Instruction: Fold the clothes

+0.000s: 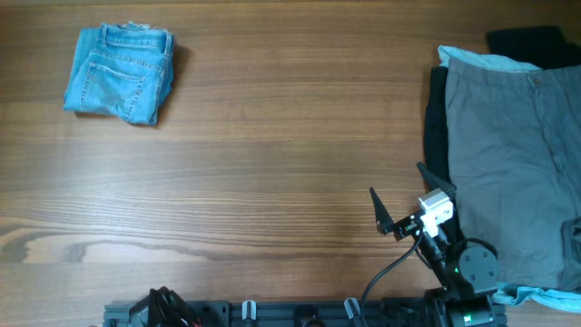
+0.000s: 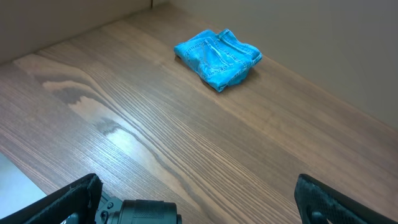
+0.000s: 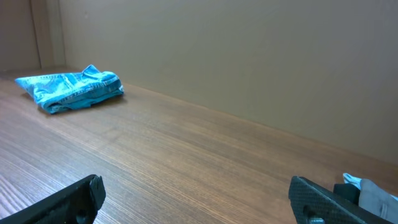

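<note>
The light-blue denim jeans (image 1: 120, 84) lie folded in a small bundle at the table's far left, back pocket up. They also show in the left wrist view (image 2: 217, 57) and the right wrist view (image 3: 71, 89). Grey-khaki trousers (image 1: 508, 154) lie spread flat at the right edge, on top of a black garment (image 1: 437, 118) and a light-blue cloth (image 1: 481, 60). My right gripper (image 1: 396, 179) is open and empty just left of the trousers, well above the wood (image 3: 196, 199). My left gripper (image 2: 199, 202) is open and empty, far from the jeans.
The wooden table (image 1: 272, 163) runs between the jeans and the pile. A corner of the pile's cloth (image 3: 373, 196) shows beside my right finger. The left arm's base (image 1: 163, 304) sits at the front edge. A wall (image 3: 249, 56) stands behind the table.
</note>
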